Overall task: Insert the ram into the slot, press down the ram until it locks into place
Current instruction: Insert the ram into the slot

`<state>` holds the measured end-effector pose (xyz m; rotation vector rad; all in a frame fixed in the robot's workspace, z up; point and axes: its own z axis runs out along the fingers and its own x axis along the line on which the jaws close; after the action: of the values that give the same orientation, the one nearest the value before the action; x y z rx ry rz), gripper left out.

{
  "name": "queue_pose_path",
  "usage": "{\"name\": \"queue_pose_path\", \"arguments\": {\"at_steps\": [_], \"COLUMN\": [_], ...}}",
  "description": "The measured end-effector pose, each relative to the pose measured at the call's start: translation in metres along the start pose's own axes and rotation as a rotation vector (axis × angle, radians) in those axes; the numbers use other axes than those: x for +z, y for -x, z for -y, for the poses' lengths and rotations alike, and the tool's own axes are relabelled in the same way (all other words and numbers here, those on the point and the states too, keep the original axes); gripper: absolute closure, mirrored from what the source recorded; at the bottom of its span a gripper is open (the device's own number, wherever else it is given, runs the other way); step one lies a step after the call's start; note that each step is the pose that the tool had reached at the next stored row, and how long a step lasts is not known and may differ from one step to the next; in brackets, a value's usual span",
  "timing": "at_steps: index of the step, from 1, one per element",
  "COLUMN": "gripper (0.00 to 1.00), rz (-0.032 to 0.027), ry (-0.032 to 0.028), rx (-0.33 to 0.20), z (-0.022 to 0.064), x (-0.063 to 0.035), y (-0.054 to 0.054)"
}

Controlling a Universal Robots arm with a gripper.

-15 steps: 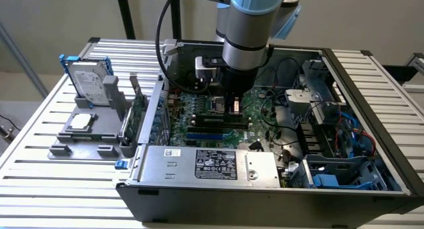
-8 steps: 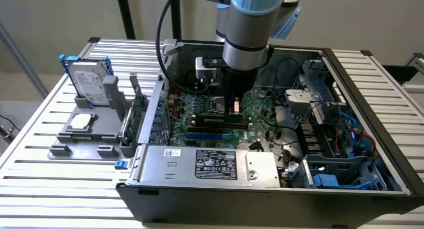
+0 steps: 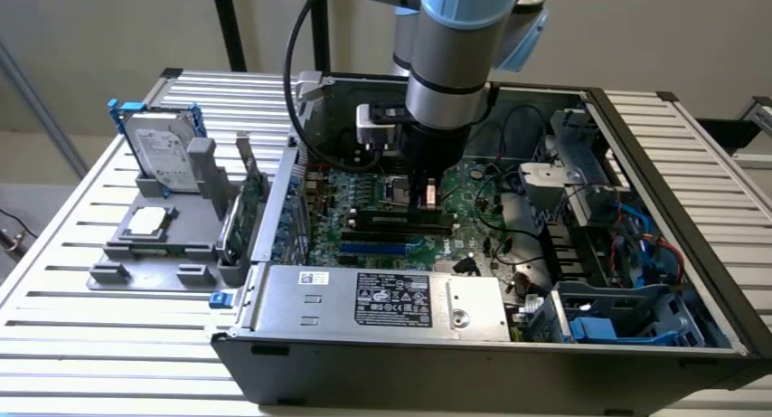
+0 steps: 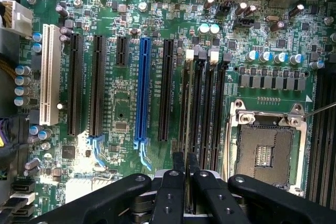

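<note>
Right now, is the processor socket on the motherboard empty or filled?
Empty: the processor socket shows bare contacts in its middle, with no chip or cooler on it.

I look on an open computer case (image 3: pixel 362 367) on a slatted table (image 3: pixel 61 263), hard drive (image 3: pixel 163 150) upright at the exterior view's left.
</note>
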<state>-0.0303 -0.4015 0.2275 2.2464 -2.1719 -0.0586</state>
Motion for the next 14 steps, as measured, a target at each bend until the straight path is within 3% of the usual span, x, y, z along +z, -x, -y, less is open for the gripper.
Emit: {"name": "queue_pose_path", "arguments": {"at_steps": [14], "gripper": [0.85], "rz": [0.0003], "ry": [-0.0004], "rx": [0.008], "z": [0.0003], "x": [0.0059], "y": [-0.0001]}}
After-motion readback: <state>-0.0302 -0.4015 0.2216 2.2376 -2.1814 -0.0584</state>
